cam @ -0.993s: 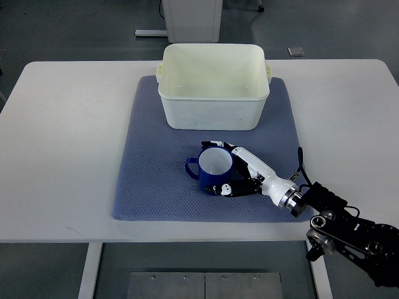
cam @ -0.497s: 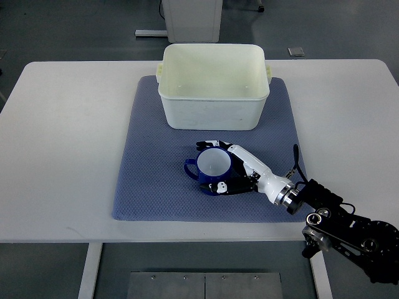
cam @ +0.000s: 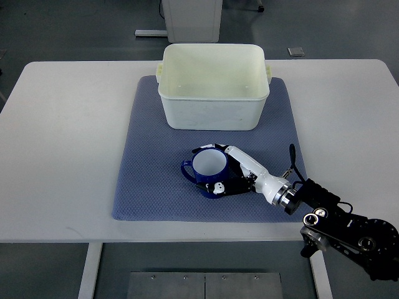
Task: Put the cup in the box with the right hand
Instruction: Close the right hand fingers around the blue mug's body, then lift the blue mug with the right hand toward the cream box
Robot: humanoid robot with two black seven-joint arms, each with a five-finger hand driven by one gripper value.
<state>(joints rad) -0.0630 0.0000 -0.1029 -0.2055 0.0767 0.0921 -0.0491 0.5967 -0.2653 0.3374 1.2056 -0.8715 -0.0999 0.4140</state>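
A blue cup (cam: pixel 207 166) with a white inside stands on the blue-grey mat (cam: pixel 149 168), its handle pointing left. My right hand (cam: pixel 219 169) reaches in from the lower right and is shut on the cup, fingers curled round its far and near sides. The white plastic box (cam: pixel 214 86) sits open and empty at the back of the mat, a short way beyond the cup. The left arm does not show.
The mat lies on a white table (cam: pixel 62 137). My right forearm and its black wrist joints (cam: pixel 340 227) hang over the table's front right edge. A white cabinet base (cam: pixel 192 18) stands on the floor behind the table.
The cup and my right hand around it have shifted slightly to the left. The forearm followed.
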